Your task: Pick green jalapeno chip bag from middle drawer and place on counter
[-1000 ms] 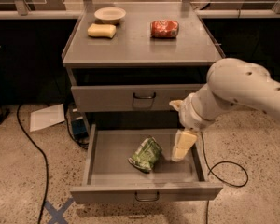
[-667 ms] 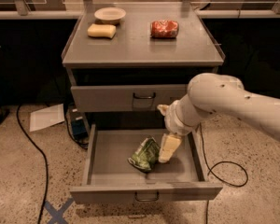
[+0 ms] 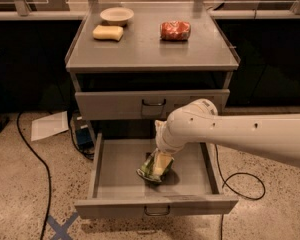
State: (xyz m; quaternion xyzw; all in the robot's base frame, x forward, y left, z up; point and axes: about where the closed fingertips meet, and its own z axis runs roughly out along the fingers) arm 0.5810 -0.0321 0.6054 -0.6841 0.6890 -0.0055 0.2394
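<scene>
The green jalapeno chip bag (image 3: pixel 147 171) lies crumpled in the middle of the open middle drawer (image 3: pixel 155 204), which is pulled out toward the camera. My white arm reaches in from the right. My gripper (image 3: pixel 161 164) is down inside the drawer, right on top of the bag and covering its right part. The grey counter (image 3: pixel 150 51) is the cabinet top above, behind the arm.
On the counter stand a white bowl (image 3: pixel 116 15), a yellow sponge (image 3: pixel 108 32) and a red can. The upper drawer (image 3: pixel 150 104) is closed. On the floor lie a paper sheet (image 3: pixel 50 125), cables (image 3: pixel 242 184) and a blue tape cross (image 3: pixel 62 227).
My arm has swung left and down, bringing the gripper from the drawer's right side onto the green bag. The bag has not visibly moved.
</scene>
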